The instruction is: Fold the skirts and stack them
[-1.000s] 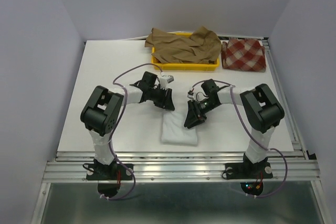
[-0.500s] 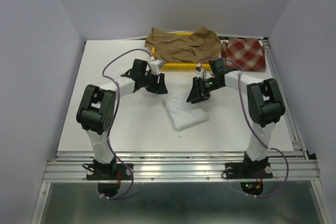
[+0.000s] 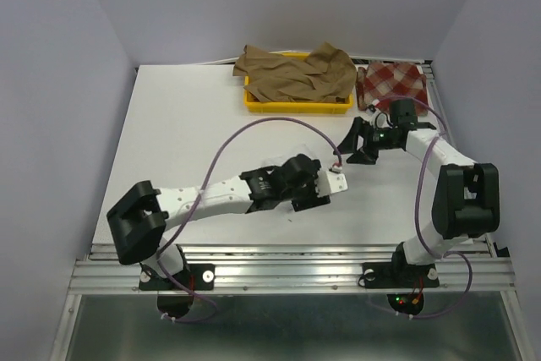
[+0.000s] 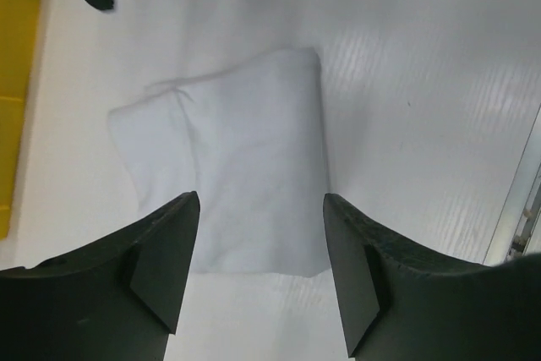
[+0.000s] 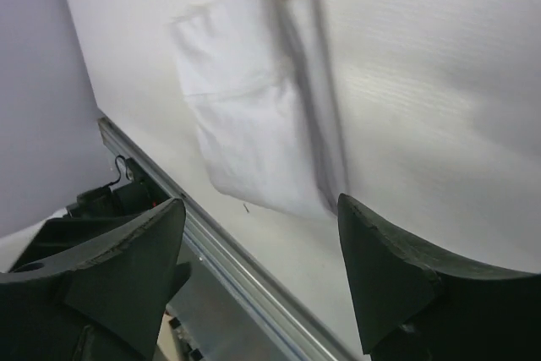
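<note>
The desk (image 3: 186, 141) carries everything. Seen from above, the tan-brown skirt (image 3: 296, 73) lies crumpled over the yellow tray (image 3: 296, 108) at the far edge, hiding all but the tray's front wall and left corner. Just right of the tray lies the checked skirt (image 3: 393, 89), folded, with the right arm's wrist just in front of it. The white skirt (image 4: 245, 175) is almost wholly hidden from above by the left arm, which reaches across mid-desk; white on white, its edges barely show there. The wrist views show it folded flat near the desk's front rail. The left end effector (image 4: 258, 209) hangs over it, jaws spread wide, gripping nothing. The right end effector (image 5: 258, 209), near the tray's right end, is likewise wide open and empty.
</note>
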